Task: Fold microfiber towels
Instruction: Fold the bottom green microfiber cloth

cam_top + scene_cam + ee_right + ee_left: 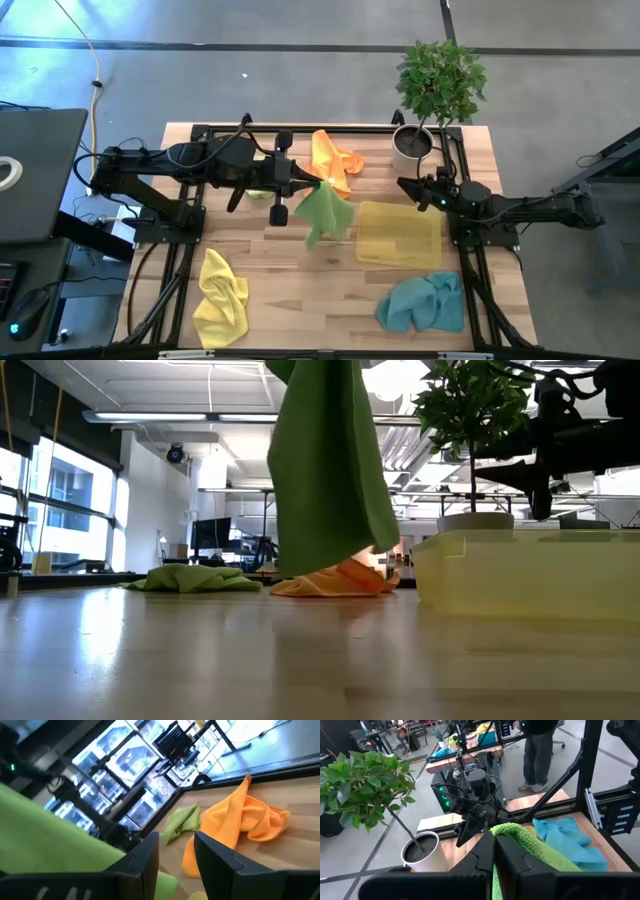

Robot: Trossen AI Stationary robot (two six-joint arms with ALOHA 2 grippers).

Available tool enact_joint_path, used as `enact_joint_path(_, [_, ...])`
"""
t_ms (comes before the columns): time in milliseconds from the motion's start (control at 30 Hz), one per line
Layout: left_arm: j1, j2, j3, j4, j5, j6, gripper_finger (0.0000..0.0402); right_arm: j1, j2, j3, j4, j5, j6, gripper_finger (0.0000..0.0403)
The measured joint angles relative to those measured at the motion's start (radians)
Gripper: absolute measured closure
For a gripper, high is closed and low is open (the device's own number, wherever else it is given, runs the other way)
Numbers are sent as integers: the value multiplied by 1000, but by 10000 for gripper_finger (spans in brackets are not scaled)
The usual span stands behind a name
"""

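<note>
My left gripper (314, 184) is over the table's middle, shut on a lime green towel (326, 214), which also shows in the low view (330, 470). My right gripper (404, 186) is open and empty a little to the towel's right, in front of the white plant pot (411, 149). An orange towel (335, 160) lies crumpled behind the held towel. A second lime green towel (258, 191) lies under my left arm. A yellow plastic tray lies at the right. A crumpled yellow towel (222, 296) and a teal towel (424, 303) lie near the front edge. My left gripper pinches the lime green towel by a bunched top end (504, 829) between its two fingers. The fingers come about level from the table's left. The towel hangs below them in slack folds, and its lower end (335, 560) seems clear of the table.
The potted plant (437, 78) stands at the far right corner. The black frame rails (200, 130) run along the table's edges. A person's legs (540, 750) show in the room beyond. There is bare wood (300, 290) at the front middle.
</note>
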Motion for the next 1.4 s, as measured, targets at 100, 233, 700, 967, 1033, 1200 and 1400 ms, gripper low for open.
enact_joint_path(100, [0, 0, 0, 1, 0, 8, 401, 0, 0, 0, 22, -1, -14, 286])
enact_joint_path(233, [0, 0, 0, 15, 0, 31, 401, 0, 0, 0, 109, -1, -57, 286])
enact_joint_path(700, [63, 0, 0, 162, -95, -48, 401, 27, 59, 1, 363, -53, -148, 286])
enact_joint_path(967, [131, 0, 0, 161, -174, -179, 402, 82, 240, 172, 308, -49, -501, 286])
enact_joint_path(1033, [147, 0, 0, 161, -185, -204, 401, 95, 290, 233, 240, -49, -562, 286])
enact_joint_path(1200, [177, 0, 0, 161, -186, -212, 401, 125, 432, 395, -25, 7, -613, 286])
enact_joint_path(1400, [200, 0, 0, 162, -187, -266, 401, 149, 620, 528, -154, 164, -659, 286])
